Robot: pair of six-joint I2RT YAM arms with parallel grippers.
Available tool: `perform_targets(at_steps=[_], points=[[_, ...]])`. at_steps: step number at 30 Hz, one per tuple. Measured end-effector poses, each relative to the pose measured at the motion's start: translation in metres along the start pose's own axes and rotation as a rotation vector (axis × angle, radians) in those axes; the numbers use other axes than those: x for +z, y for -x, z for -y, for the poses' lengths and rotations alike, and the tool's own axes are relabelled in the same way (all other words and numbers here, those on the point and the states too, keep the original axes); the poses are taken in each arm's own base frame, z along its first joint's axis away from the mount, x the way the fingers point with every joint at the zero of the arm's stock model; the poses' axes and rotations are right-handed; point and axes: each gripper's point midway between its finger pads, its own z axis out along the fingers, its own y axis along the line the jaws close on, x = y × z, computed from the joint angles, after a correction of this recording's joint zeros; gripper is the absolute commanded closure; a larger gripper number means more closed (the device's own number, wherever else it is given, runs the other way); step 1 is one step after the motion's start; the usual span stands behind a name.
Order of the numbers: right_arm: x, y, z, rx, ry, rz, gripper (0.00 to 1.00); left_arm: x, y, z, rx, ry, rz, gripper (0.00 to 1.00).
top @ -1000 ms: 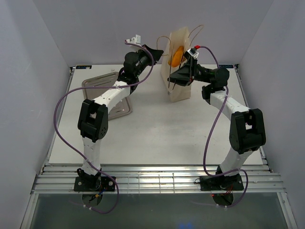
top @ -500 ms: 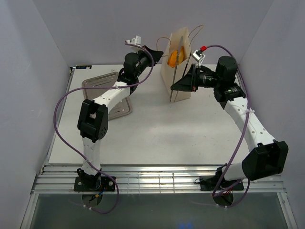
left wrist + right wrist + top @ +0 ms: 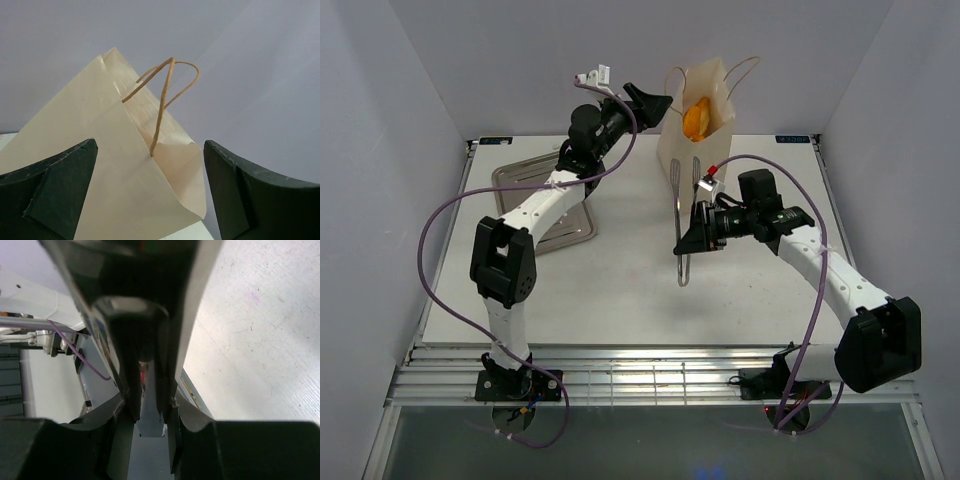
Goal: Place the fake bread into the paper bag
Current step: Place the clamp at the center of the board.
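Top view. Finds bag (image 3: 715,140) upright at the far centre of table (image 3: 620,290), mouth open, cord loops up. Makes out bread (image 3: 695,118) as two glossy orange pieces within the bag's upper outline; cannot tell whether resting there or dropping. Puts left gripper (image 3: 658,102) high up, just left of the bag's top and apart from it. Puts right gripper (image 3: 692,235) nearer than the bag, clamped on tongs (image 3: 683,268), with the heads pointing far towards the bag and the tail towards the near edge. Notes tray (image 3: 520,178) at far left, partly under the left arm.

Left wrist. Shows both fingers (image 3: 55,190) spread wide with nothing gripped; beyond them, a creased upper corner of the bag and both handles (image 3: 162,100) looping up.

Right wrist. Shows dark fingers pressed in on the tongs' bright metal strips, with speckled table off to the right.

Handling, as a judgement. Takes the bread for light, stiff and hollow, with a slick skin likely to slip or squirt from smooth metal; best pinched across the middle of a piece between the tongs' broad heads, not at a tapered end. Takes the bag for thin, light paper, easy to tip or crumple; better steadied at the rim or handle than shoved at the side.

Writing. Reads no brand, label or lettering on bag, bread or tongs in any view.
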Motion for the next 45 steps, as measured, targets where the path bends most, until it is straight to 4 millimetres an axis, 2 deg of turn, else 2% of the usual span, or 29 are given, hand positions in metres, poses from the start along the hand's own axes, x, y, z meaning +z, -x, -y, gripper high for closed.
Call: perform_targets(at_steps=[5,8,11,13,20,22,25,29,31,34,37,43,45], points=[[0.019,-0.011,0.009,-0.017,-0.015,-0.059,0.71,-0.013,0.009,0.010,0.027,-0.003,0.004,0.02],[0.036,-0.019,0.017,-0.007,-0.019,-0.106,0.69,-0.031,0.010,0.012,0.046,0.025,-0.009,0.02],[0.054,-0.025,0.027,0.008,-0.014,-0.144,0.68,-0.056,0.022,0.021,0.066,0.056,-0.002,0.02],[0.066,-0.028,0.035,0.022,-0.011,-0.165,0.68,-0.080,0.035,0.031,0.078,0.083,0.019,0.02],[0.109,-0.037,0.069,0.100,-0.003,-0.221,0.66,-0.189,0.078,0.058,0.041,0.222,0.125,0.02],[0.120,-0.037,0.076,0.116,0.001,-0.228,0.65,-0.213,0.079,0.057,0.023,0.261,0.132,0.02],[0.135,-0.037,0.085,0.130,0.002,-0.232,0.63,-0.239,0.066,0.047,0.004,0.323,0.094,0.02],[0.156,-0.043,0.090,0.138,0.011,-0.247,0.61,-0.261,0.039,0.030,-0.012,0.395,0.012,0.02],[0.166,-0.049,0.091,0.138,0.012,-0.261,0.61,-0.272,0.032,0.026,-0.016,0.417,-0.013,0.02],[0.178,-0.059,0.096,0.149,-0.005,-0.277,0.58,-0.283,0.033,0.032,-0.016,0.414,-0.017,0.02],[0.185,-0.066,0.105,0.153,-0.047,-0.282,0.49,-0.291,0.037,0.039,-0.014,0.400,-0.017,0.02],[0.187,-0.058,0.117,0.128,-0.122,-0.235,0.41,-0.299,0.037,0.045,-0.008,0.394,-0.032,0.02],[0.185,-0.054,0.120,0.113,-0.152,-0.216,0.32,-0.302,0.036,0.046,-0.009,0.393,-0.042,0.02]])
